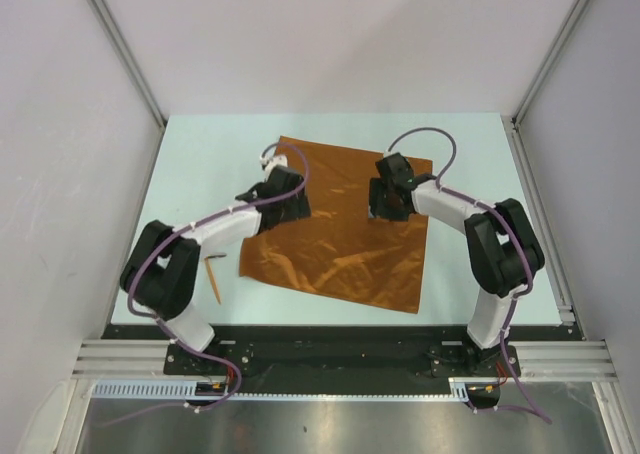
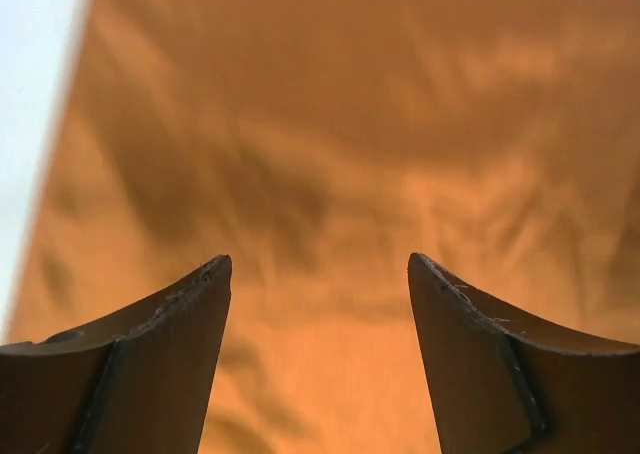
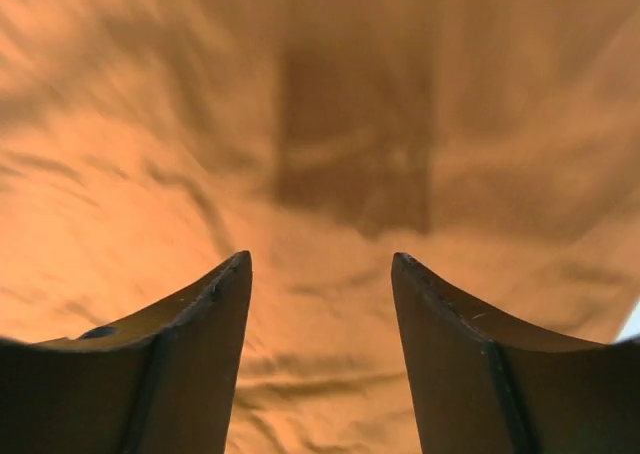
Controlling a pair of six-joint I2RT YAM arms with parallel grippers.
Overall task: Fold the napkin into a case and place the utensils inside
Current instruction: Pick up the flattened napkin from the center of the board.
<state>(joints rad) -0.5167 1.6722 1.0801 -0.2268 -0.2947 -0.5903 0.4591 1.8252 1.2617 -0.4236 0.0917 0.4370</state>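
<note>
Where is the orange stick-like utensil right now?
In the top view, the stick-like utensil lies on the table at the left. It sits just outside the near-left corner of the napkin, next to the left arm.

Bare napkin (image 1: 340, 249) stretch separates left pincer (image 1: 290, 204) and right pincer (image 1: 388, 206); walls (image 1: 60, 124) hem the table (image 1: 200, 154).

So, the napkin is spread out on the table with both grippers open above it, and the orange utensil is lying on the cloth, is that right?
Not quite: the orange utensil lies on the bare table left of the napkin, not on it, as the top external view shows. The napkin is spread out, with the left gripper and right gripper open above it.
</note>
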